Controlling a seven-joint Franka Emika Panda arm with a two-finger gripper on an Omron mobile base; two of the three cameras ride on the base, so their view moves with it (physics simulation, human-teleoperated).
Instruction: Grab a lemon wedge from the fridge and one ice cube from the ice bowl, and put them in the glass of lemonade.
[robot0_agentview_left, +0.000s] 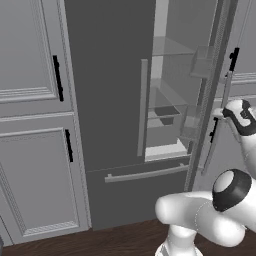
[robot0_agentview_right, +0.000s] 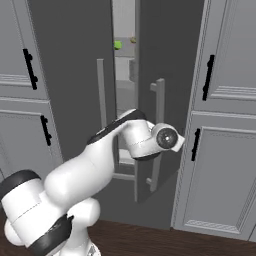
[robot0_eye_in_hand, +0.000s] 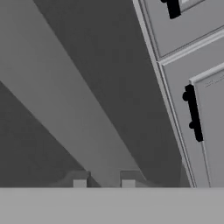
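The tall dark grey fridge (robot0_agentview_left: 110, 75) has its right door swung partly open, showing shelves inside. My gripper (robot0_eye_in_hand: 103, 183) is open at that door's long grey bar handle (robot0_eye_in_hand: 65, 100), which runs between the two fingertips (robot0_eye_in_hand: 79, 182). In the right base view the hand (robot0_agentview_right: 165, 138) sits against the same handle (robot0_agentview_right: 159, 107). In the left base view the gripper (robot0_agentview_left: 235, 116) is at the open door's edge. A small green thing (robot0_agentview_right: 118, 44) and a tinier yellowish one (robot0_agentview_right: 133, 40) lie on an upper shelf; I cannot tell which is the lemon wedge. The ice cube, ice bowl and glass are out of view.
Light grey panelled cabinets (robot0_agentview_left: 30, 125) with short black handles (robot0_agentview_left: 58, 77) flank the fridge on both sides (robot0_agentview_right: 225, 125). The left fridge door's bar handle (robot0_agentview_left: 144, 107) stands beside the gap. A drawer handle (robot0_agentview_left: 147, 173) runs below. Dark wood floor (robot0_agentview_right: 150, 240) lies beneath.
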